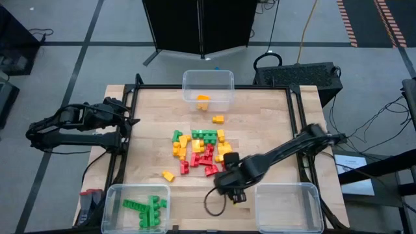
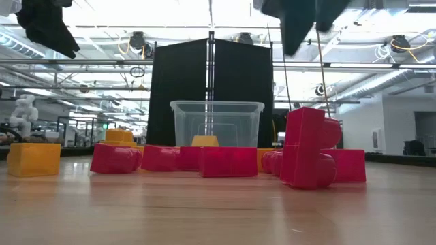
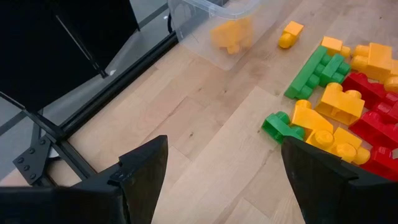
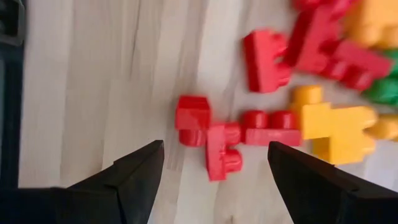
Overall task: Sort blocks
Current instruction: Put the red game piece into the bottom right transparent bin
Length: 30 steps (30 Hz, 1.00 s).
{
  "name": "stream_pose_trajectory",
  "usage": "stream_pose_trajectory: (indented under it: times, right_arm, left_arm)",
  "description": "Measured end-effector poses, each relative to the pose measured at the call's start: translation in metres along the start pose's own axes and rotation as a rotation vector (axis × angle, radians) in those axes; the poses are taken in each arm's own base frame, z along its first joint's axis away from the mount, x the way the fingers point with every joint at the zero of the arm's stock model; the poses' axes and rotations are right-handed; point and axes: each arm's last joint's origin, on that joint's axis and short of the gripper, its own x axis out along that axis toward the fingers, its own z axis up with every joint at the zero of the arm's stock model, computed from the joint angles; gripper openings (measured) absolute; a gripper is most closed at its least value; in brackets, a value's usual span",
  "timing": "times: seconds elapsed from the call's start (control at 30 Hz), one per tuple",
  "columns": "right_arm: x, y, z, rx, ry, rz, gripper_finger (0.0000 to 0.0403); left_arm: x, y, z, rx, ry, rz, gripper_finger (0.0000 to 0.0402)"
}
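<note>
Clear far bin (image 1: 208, 81) holding one yellow-orange block (image 1: 203, 101), near-left bin (image 1: 114, 195) holding green blocks (image 1: 146, 211), near-right bin (image 1: 286, 207) bare; mixed blocks (image 1: 201, 151) heaped mid-table; right gripper (image 1: 232, 188) spread wide, nothing held, beside red bricks (image 4: 214, 134); left gripper (image 3: 221, 180) spread at left table edge.

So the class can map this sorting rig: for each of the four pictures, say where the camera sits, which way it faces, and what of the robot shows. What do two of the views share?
High view: overhead, straight down on the table; both arms, left gripper, right gripper.
Low view: tabletop height, level toward the room; arms show dark above.
Left wrist view: past open fingers toward the block pile.
Right wrist view: past open fingers onto red blocks.
High and low views share the far bin.
</note>
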Motion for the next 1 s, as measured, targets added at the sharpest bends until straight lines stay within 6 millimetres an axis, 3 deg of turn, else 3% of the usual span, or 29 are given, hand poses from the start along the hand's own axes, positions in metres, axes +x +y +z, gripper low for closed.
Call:
stream_pose_trajectory:
  times: [0.1, 0.33, 0.47, 0.57, 1.0]
  right_arm:
    - [-0.005, -0.009, -0.008, 0.020, -0.088, -0.016, 0.0283]
    - [0.030, -0.009, -0.018, 0.012, -0.128, 0.050, 0.0283]
    - [0.033, -0.008, -0.020, 0.012, -0.124, 0.053, 0.0283]
    - [0.033, -0.004, -0.017, -0.013, -0.154, 0.086, 0.0283]
    - [0.067, 0.015, -0.021, -0.083, -0.067, 0.074, 0.0283]
  left_arm:
    - [0.000, 0.000, 0.000, -0.001, -0.001, 0.000, 0.0287]
    - [0.000, 0.000, 0.000, -0.003, -0.001, 0.000, 0.0287]
    - [0.000, 0.000, 0.000, -0.003, -0.001, -0.001, 0.0287]
    - [0.000, 0.000, 0.000, -0.004, -0.003, 0.002, 0.0287]
    - [0.000, 0.000, 0.000, -0.031, -0.005, 0.006, 0.0287]
